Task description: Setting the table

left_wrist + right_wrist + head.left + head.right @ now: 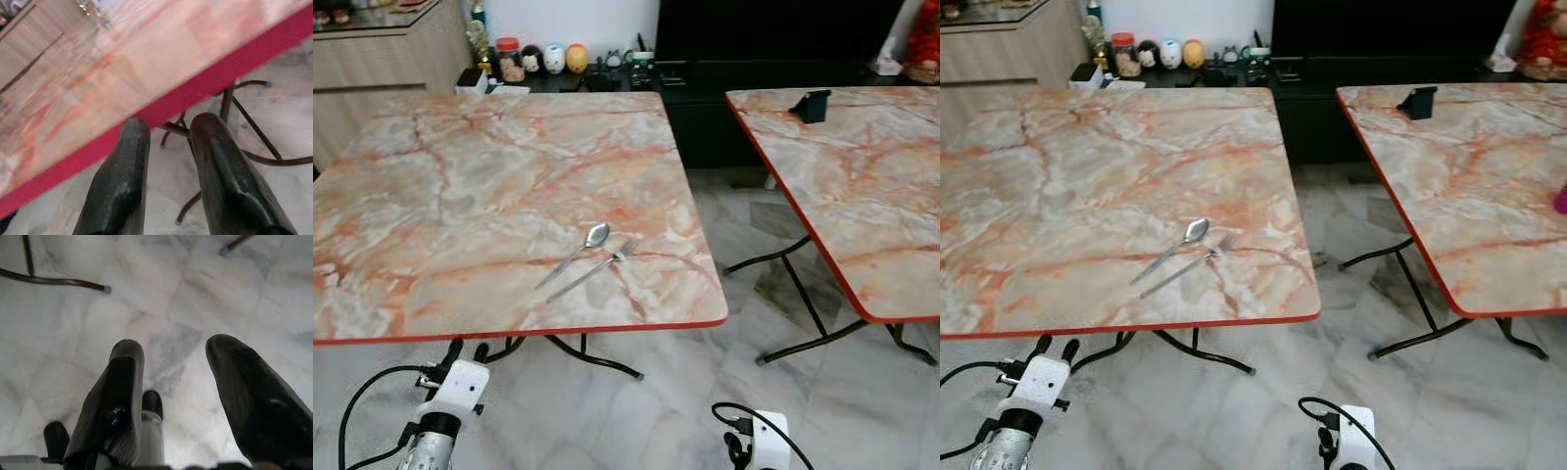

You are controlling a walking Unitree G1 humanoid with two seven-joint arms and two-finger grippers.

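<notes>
1. A spoon (579,251) and a fork (597,267) lie side by side, nearly touching, near the front edge of the marble-patterned desk (460,196), towards its right corner.
2. The left claw (168,127) hovers just below the desk's red front rim, fingers (122,181) slightly apart and holding nothing.
3. The right claw (173,352) hangs low over the marble floor (161,293), fingers (254,391) spread wide, empty.
4. A second desk (862,176) stands to the right, carrying a small black stand (813,105).
</notes>
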